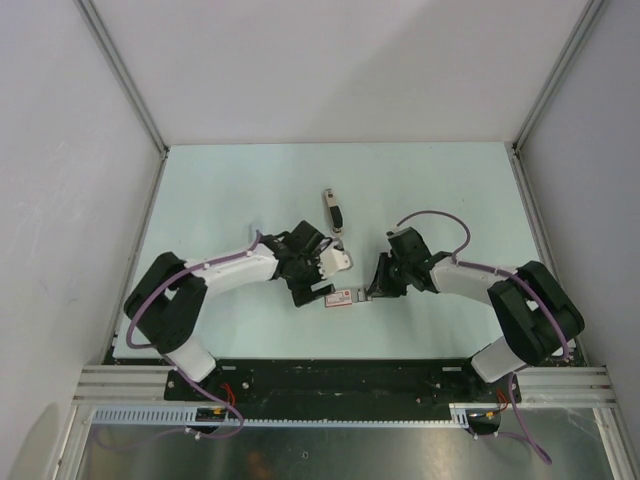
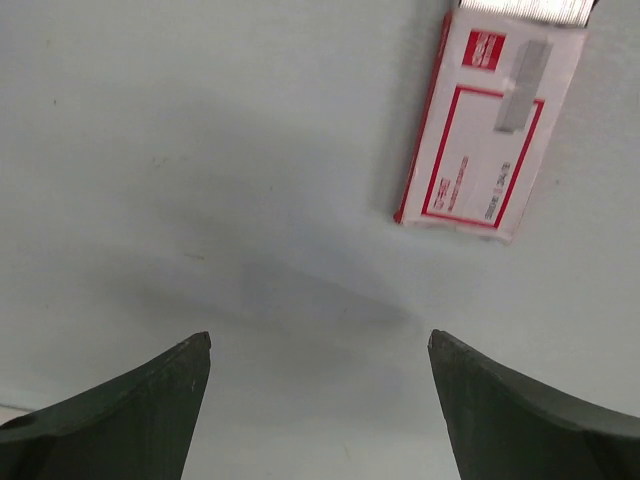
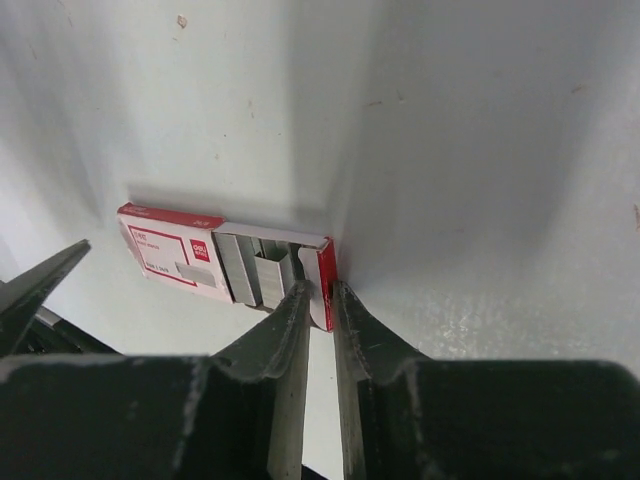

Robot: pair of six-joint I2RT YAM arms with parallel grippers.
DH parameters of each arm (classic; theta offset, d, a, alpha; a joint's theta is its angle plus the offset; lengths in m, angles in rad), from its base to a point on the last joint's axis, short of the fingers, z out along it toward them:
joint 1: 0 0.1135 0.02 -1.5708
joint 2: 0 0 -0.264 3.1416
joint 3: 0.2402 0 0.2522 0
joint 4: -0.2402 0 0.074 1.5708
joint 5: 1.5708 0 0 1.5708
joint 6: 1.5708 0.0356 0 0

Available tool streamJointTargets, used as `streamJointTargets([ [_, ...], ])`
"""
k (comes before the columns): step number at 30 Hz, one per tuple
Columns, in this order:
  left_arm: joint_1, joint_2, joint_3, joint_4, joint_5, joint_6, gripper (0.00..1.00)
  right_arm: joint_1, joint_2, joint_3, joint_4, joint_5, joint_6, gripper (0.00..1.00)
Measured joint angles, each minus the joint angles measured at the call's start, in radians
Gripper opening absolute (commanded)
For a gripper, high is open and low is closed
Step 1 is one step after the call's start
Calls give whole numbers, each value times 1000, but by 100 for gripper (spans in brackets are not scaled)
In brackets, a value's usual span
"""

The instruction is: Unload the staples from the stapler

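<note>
The stapler [image 1: 333, 212], slim, tan-grey with a black top, lies on the table beyond both grippers; it shows only in the top view. A pink-and-white staple box [image 1: 342, 297] lies between the grippers with its drawer pulled partly out. Grey staple strips [image 3: 258, 272] lie in the drawer. My right gripper [image 3: 320, 290] is shut on the drawer's red-and-white end flap [image 3: 324, 268]; in the top view it [image 1: 370, 292] is at the box's right end. My left gripper [image 2: 318, 340] is open and empty, just left of the box [image 2: 490, 120]. No loose staples show on the table.
Grey walls with metal rails enclose the pale table [image 1: 220, 190] on the left, back and right. Both arms lie bent low near the table's front edge.
</note>
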Motion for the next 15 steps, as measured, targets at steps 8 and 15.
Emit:
streamJointTargets([
  [8,-39,69,53,39,-26,10,92,-1,9,-3,29,-40,0,18],
  [15,-41,116,76,72,-35,10,89,-1,28,-3,55,-78,0,20],
])
